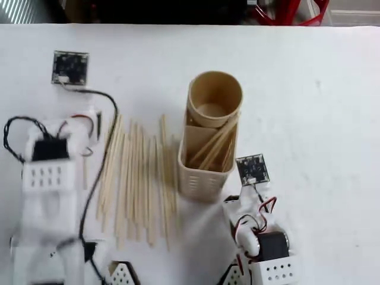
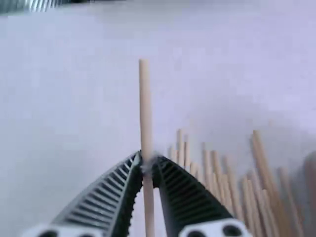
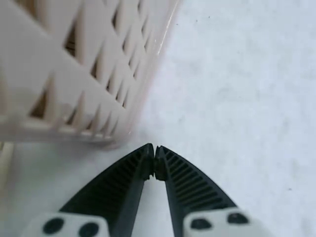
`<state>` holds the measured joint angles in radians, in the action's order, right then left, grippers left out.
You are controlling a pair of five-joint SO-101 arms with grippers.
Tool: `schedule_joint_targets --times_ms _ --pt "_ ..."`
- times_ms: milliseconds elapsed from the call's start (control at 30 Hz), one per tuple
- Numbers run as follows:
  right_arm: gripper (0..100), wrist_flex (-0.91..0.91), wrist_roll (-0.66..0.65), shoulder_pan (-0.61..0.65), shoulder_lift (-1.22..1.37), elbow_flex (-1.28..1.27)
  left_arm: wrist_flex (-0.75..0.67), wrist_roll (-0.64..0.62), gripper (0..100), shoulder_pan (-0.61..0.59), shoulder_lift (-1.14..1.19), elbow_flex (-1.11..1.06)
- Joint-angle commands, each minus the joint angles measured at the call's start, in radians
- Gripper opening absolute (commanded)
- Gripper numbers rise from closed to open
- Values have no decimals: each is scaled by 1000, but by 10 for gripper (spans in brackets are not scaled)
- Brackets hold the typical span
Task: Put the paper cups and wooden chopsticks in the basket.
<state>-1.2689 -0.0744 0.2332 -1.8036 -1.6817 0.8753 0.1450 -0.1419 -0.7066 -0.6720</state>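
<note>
Chopsticks (image 1: 136, 178) lie left of the basket (image 1: 199, 178), which holds a cup (image 1: 214, 98)

Side by side in the high view. To the left, the left arm (image 1: 50, 178), stretched away from the near edge, white housing and loose wires on top. On its left gripper (image 2: 148, 165), ribbed black fingers (image 2: 118, 190) closed on a single chopstick (image 2: 144, 108), pinching it at their tips, the stick running straight out between them. At the near edge, the right arm (image 1: 267, 252), wrist tipped down. On its right gripper (image 3: 155, 165), fingertips pressed together on nothing, aimed at the counter (image 3: 237, 89).
</note>
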Motion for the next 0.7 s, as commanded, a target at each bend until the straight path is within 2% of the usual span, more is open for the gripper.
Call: schedule_joint_targets --times_ms 0,133,400,667 --pt "19 -4 -2 -4 -2 -9 43 -6 23 170 -205 86" --pt "19 -4 -2 -4 -2 -9 86 -8 23 337 -248 204" --pt "19 -4 -2 -4 -2 -9 -153 -8 23 492 -246 264" --pt "19 -4 -2 -4 -2 -9 -187 -9 23 684 -246 512"
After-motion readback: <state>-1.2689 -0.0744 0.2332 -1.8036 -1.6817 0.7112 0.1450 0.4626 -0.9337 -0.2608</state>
